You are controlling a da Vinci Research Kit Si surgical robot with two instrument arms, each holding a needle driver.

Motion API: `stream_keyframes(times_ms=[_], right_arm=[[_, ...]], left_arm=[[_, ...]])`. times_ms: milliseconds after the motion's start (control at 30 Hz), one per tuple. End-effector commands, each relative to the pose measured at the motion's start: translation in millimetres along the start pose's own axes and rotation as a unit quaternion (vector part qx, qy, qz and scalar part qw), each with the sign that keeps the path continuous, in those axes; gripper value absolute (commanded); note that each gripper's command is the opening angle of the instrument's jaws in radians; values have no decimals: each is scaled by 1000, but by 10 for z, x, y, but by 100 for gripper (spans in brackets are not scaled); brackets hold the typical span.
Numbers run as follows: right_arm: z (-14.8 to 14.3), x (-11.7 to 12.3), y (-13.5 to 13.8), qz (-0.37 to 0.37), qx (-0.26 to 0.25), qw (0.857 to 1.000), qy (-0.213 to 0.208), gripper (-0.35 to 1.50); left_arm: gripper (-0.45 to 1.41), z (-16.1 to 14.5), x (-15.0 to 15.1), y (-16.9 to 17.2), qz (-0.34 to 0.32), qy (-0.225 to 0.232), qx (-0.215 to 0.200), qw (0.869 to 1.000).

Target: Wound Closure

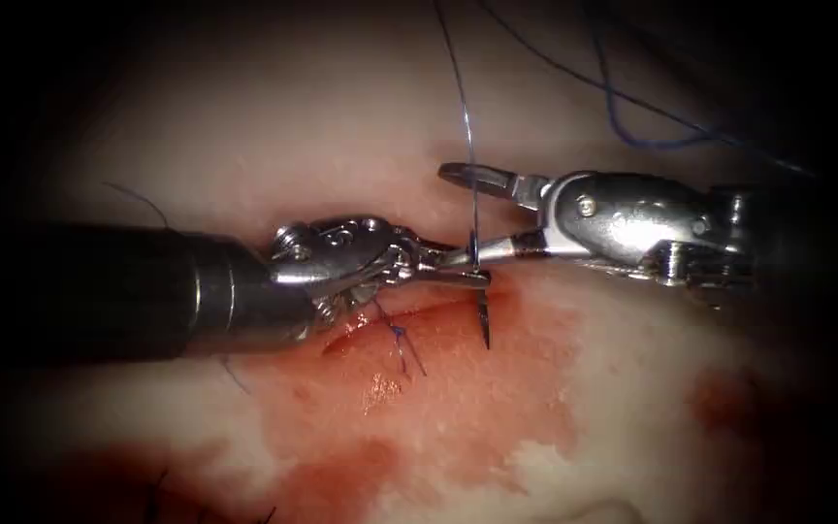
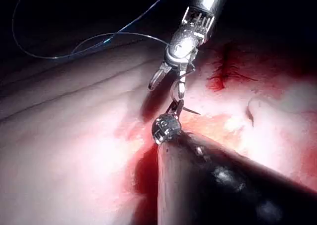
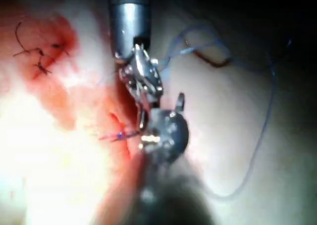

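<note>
My left tool [image 1: 475, 274] comes in from the left and is shut on the curved needle [image 1: 483, 315] near its upper part. The needle's tip points down over the tissue [image 1: 497, 408], just right of the cut [image 1: 380, 325]; it is not buried in the tissue. My right tool [image 1: 462, 213] stands open, its lower jaw next to the needle's top and its upper jaw above, holding nothing. Blue thread [image 1: 466, 116] rises from the needle between the right tool's jaws. The left wrist view shows the open right tool [image 2: 168, 84] facing my left tool [image 2: 174, 107].
A blue stitch [image 1: 400, 337] with short cut ends crosses the cut. Red fluid [image 1: 341, 475] spreads over the tissue below it. Loose thread [image 1: 632, 116] loops at the upper right. Older dark stitches [image 3: 37, 56] sit well below the left tool's shaft [image 3: 130, 17].
</note>
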Motion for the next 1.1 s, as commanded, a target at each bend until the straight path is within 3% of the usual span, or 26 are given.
stream_keyframes(times_ms=[33,167,267,300,333,400,533,667,833,933,1067,1100], right_arm=[[9,-2,4,-5,-1,1000,-2,99],[10,-6,2,-9,0,1000,-9,81],[6,-7,1,-28,12,999,-17,-15],[6,-7,1,-28,12,999,-17,-15],[-2,-8,-2,-35,25,999,-14,-35],[-5,-9,-2,-35,28,999,-18,-35],[-12,-13,1,-36,36,999,-18,-35],[-15,-17,6,-36,37,999,-6,-35],[-24,-28,20,-39,39,998,8,-35],[-32,-38,30,-40,35,998,17,-35],[-29,-43,32,-47,30,998,26,-35],[-26,-45,32,-51,29,998,32,-35]], left_arm=[[-45,6,-2,-4,1,-1,0,1000],[-45,7,-3,-4,1,-2,-2,1000],[-45,7,-4,-4,1,-3,-2,1000],[-45,7,-4,-4,1,-3,-2,1000],[-45,7,-3,-4,1,-4,-2,1000],[-45,8,-3,-5,-2,-3,-1,1000],[5,10,-1,-3,-9,-7,8,1000],[41,13,2,2,-11,-11,21,1000],[61,19,2,9,2,-21,31,999],[78,25,0,15,41,-61,64,995],[78,30,-6,17,74,-102,100,987],[72,33,-15,15,89,-136,127,979]])
